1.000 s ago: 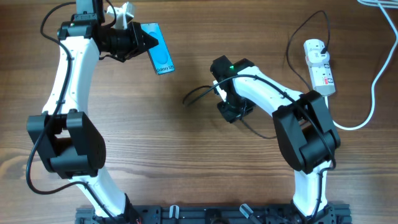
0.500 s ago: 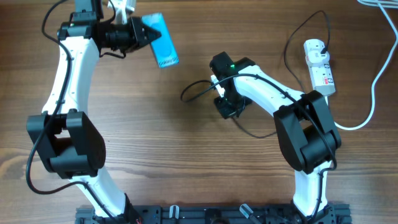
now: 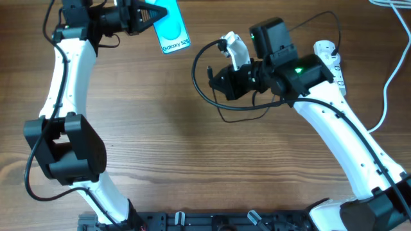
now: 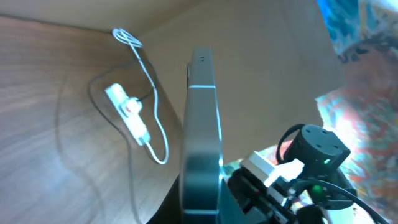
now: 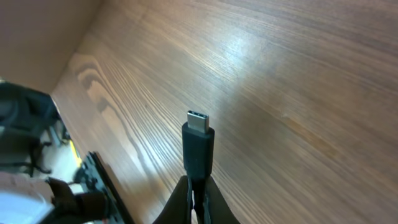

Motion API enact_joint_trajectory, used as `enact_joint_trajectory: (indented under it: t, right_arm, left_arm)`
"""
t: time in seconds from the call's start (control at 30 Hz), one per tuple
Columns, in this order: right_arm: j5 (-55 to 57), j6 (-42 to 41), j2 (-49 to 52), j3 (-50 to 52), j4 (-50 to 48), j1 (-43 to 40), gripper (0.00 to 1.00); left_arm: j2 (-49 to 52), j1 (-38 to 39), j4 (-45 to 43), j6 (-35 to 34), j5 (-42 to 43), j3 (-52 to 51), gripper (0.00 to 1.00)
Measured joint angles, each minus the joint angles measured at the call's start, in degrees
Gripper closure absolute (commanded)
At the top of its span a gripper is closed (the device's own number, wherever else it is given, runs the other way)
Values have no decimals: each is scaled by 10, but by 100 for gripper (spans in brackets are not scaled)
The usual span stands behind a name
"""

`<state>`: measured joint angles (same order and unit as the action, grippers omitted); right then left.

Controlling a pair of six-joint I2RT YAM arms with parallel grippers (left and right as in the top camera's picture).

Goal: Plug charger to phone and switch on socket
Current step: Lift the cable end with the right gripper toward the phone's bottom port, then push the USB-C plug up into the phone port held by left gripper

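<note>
My left gripper is shut on the phone, teal-blue with "Galaxy" lettering at its near end, and holds it raised at the back left. In the left wrist view the phone shows edge-on between the jaws. My right gripper is shut on the charger, whose black cable loops below it. In the right wrist view the metal-tipped connector sticks up from the closed fingers, above the table. The connector and the phone are apart. The white socket lies at the back right, partly behind my right arm.
The socket's thick white cord curves along the right edge. The socket and its cord also show in the left wrist view. The black charger cable runs back towards the socket. A black rail lines the front edge.
My right arm has risen and swung back with the charger, its gripper now pointing left. My left gripper has carried the phone farther back.
</note>
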<state>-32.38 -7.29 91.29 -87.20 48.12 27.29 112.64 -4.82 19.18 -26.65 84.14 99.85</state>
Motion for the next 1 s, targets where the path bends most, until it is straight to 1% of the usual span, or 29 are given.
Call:
enact_joint_trajectory:
  t: [0.1,0.13,0.2,0.3,0.53,0.6,0.77,0.87,1.0]
  right_arm:
    - [42,-41,0,0,-15,16,96]
    - [54,-48,0,0,-20,28,96]
    - [118,-75,0,0,-21,57,96]
    - [166,-95,0,0,-21,79,96]
    - [205,-112,0,0,-1,79,96]
    - [214,-114,0,0,8,79,96]
    - [231,-116,0,0,11,79,96]
    - [238,-116,0,0,7,79,96]
    - [239,-116,0,0,7,79,96]
  left_arm:
    - [0,12,-15,-27,10,0,96]
    - [0,15,-15,-29,11,0,96]
    - [0,22,-15,-29,13,0,96]
    - [0,41,-15,-21,13,0,96]
    - [0,97,-12,20,-30,0,96]
    - [0,105,4,37,-51,0,96]
    - [0,103,74,94,-99,0,96]
    - [0,103,78,110,-107,0,96]
    - [0,103,78,114,-106,0,96]
